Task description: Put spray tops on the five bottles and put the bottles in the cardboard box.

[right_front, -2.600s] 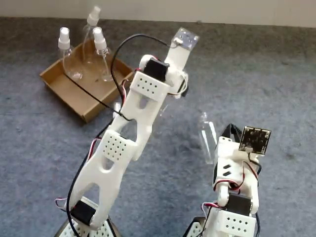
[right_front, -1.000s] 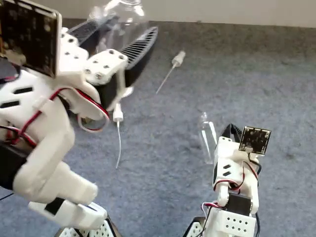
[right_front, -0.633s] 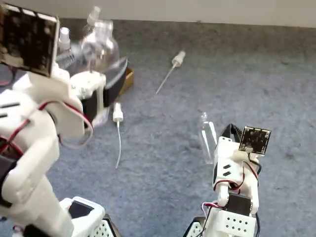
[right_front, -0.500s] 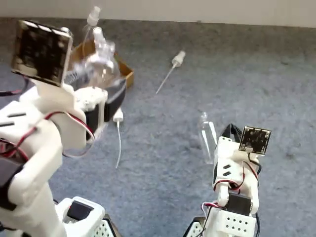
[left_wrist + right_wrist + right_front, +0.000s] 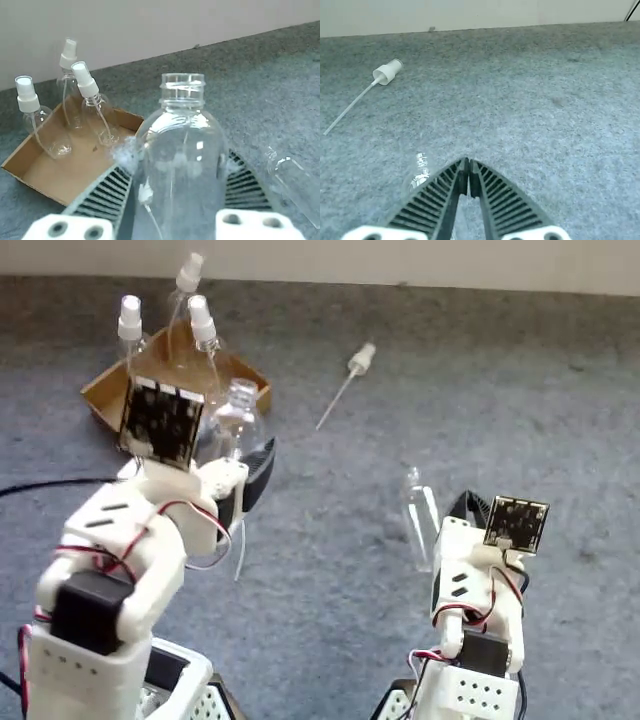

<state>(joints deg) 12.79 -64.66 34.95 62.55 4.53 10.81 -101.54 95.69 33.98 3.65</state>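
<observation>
My left gripper (image 5: pixel 241 458) is shut on a round clear bottle (image 5: pixel 237 422) with no top, held upright just in front of the cardboard box (image 5: pixel 108 400). In the left wrist view its fingers (image 5: pixel 102 192) flank the bottle (image 5: pixel 181 150). Three bottles with spray tops (image 5: pixel 200 318) stand in the box (image 5: pixel 45 175). A slim capless bottle (image 5: pixel 421 515) lies on the carpet beside my right gripper (image 5: pixel 469 167), which is shut on nothing. One loose spray top (image 5: pixel 361 358) lies farther out, also in the right wrist view (image 5: pixel 387 71). The thin tube of another spray top (image 5: pixel 239 558) pokes out under the left gripper.
Grey carpet covers the whole work area, ending at a pale wall (image 5: pixel 400 260) behind the box. Open carpet stretches to the right of the loose spray top. The slim bottle (image 5: pixel 295 180) lies well away from the left arm's held bottle.
The left arm has lifted the clear bottle close to the camera, then brought it partly down in front of the box. The right arm has not moved.
</observation>
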